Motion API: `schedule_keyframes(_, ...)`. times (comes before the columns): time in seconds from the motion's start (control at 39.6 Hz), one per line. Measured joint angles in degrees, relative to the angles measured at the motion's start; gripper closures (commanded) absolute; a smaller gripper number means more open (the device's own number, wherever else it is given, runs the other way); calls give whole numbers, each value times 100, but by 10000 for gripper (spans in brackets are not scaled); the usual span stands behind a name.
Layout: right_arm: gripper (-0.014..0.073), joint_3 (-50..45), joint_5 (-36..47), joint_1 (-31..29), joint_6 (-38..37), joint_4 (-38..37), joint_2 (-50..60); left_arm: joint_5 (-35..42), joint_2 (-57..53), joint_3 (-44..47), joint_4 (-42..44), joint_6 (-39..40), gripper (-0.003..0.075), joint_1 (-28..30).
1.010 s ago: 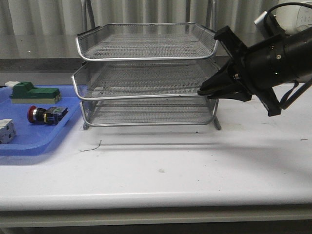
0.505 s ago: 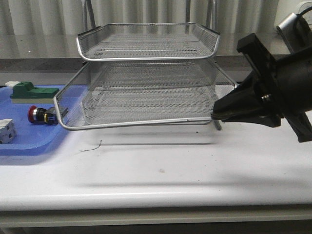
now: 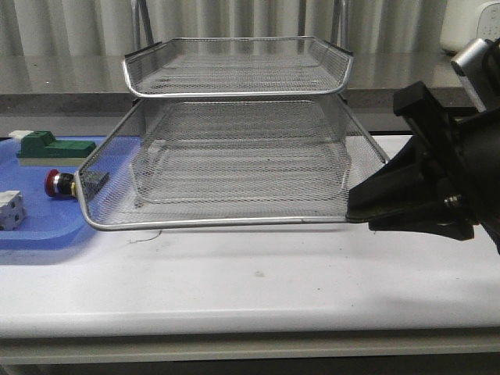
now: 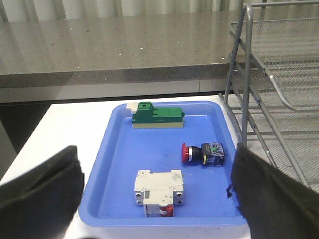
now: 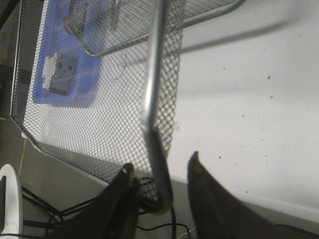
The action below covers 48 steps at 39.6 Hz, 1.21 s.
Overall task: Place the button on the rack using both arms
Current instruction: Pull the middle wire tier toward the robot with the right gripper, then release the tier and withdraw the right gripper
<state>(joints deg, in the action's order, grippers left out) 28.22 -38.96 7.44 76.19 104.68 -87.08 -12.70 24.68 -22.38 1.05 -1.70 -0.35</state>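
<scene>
Rack [image 3: 234,164] middle tray's rim between right hand's opening jaws; left hand [image 4: 154,199] wide.

Front cam faces rack [image 3: 234,117]; wrist cams close, share it.

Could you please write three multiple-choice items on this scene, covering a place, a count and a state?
1. Where does the button lie?
A. in the blue tray
B. on the rack's top tier
C. on the bare table

2. How many parts lie in the blue tray in the left wrist view?
A. one
B. two
C. three

3. How does the rack's middle tier stand?
A. pushed fully in
B. drawn forward, its corner between the right gripper's jaws
C. lifted off the rack

Answers
1: A, the red-headed button rests on the blue tray's floor.
2: C, the green block, the button and the white block.
3: B, its front rim juts well ahead of the top tier.
</scene>
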Motion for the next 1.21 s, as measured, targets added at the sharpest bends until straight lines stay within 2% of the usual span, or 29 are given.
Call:
schedule_keyframes(0.08, 108, 13, 0, 0, 80, -60, 0, 0, 0, 0, 0, 0, 155, 0)
schedule_keyframes(0.23, 132, 120, 0, 0, 133, -95, 196, 0, 0, 0, 0, 0, 155, 0)
schedule_keyframes(0.33, 254, 132, 165, 0, 69, -113, 576, 0, 0, 0, 0, 0, 155, 0)
schedule_keyframes(0.38, 352, 132, 349, 0, -107, -226, 808, 0, 0, 0, 0, 0, 155, 0)
schedule_keyframes(0.48, 510, 211, 835, 0, -600, -949, 1349, 0, 0, 0, 0, 0, 155, 0)
schedule_keyframes(0.58, 605, 473, 1151, 0, -1237, -2067, 1784, 0, 0, 0, 0, 0, 155, 0)
schedule_keyframes(0.68, 655, 971, 1117, 0, -2151, -3371, 2019, 0, 0, 0, 0, 0, 155, 0)
schedule_keyframes(0.83, 652, 1834, 598, 0, -3595, -5356, 2059, 0, 0, 0, 0, 0, 155, 0)
schedule_keyframes(0.96, 652, 2514, 173, 0, -5053, -7415, 2059, 0, 0, 0, 0, 0, 155, 0)
schedule_keyframes(1.09, 652, 2800, -199, 0, -6399, -9212, 2123, 0, 0, 0, 0, 0, 155, 0)
schedule_keyframes(1.21, 652, 2705, -289, 0, -7130, -10047, 2400, 0, 0, 0, 0, 0, 155, 0)
